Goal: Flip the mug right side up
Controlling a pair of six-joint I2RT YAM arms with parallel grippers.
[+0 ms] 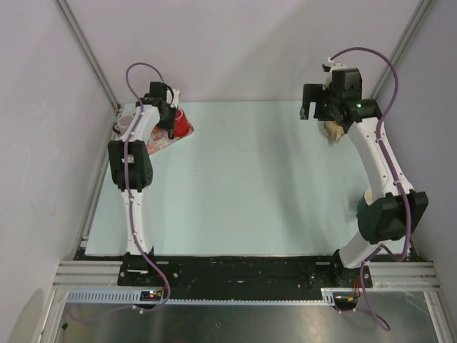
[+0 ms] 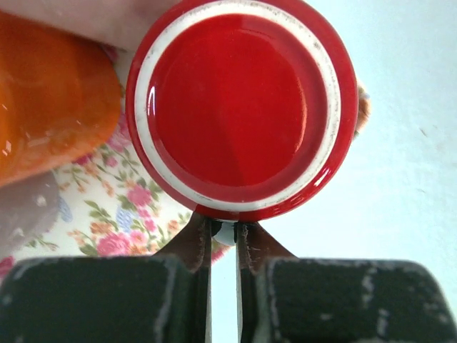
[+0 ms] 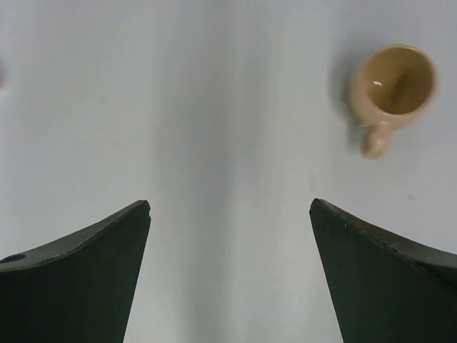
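Note:
A red mug [image 2: 239, 107] fills the left wrist view, its flat base with a white ring facing the camera. In the top view it [image 1: 183, 123] sits at the far left, over a floral cloth [image 1: 160, 140]. My left gripper [image 2: 223, 232] is closed to a narrow gap just under the mug's rim edge, pinching a small white part that looks like its handle. My left gripper [image 1: 170, 127] is right beside the mug. My right gripper [image 3: 230, 207] is wide open and empty, high over bare table at the far right [image 1: 308, 112].
A tan mug [image 3: 389, 89] stands upright with its mouth up, beyond and right of my right gripper; the right arm partly hides it in the top view [image 1: 331, 131]. An orange object [image 2: 50, 100] and a pale cup [image 1: 126, 123] lie by the floral cloth [image 2: 121, 214].

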